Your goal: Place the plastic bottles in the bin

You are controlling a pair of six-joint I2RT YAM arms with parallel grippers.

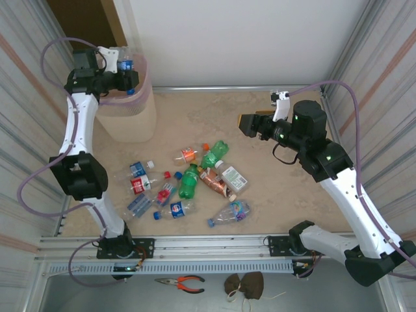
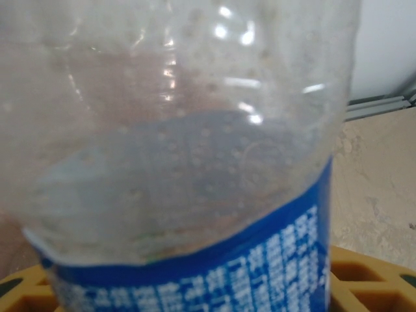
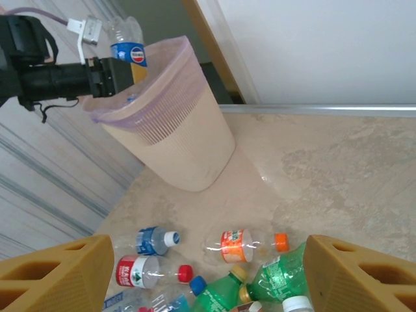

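My left gripper (image 1: 127,77) is shut on a clear bottle with a blue label (image 1: 125,62), held upside down over the rim of the pale pink bin (image 1: 133,120). In the left wrist view that bottle (image 2: 182,130) sits between yellow fingers (image 2: 367,276). From the right wrist I see the same bottle (image 3: 128,45) above the bag-lined bin (image 3: 182,143). The right gripper (image 1: 250,125) hangs open above the table, its jaws (image 3: 208,279) wide apart with nothing in them. Several bottles lie in a pile (image 1: 188,182), among them an orange-labelled one (image 3: 237,244) and a green one (image 3: 279,276).
Corrugated walls close in both sides, and a metal rail (image 1: 214,246) runs along the front. Pliers (image 1: 182,283) and a brown cloth (image 1: 246,284) lie on the lower shelf. Bare tabletop (image 1: 273,195) stretches right of the pile.
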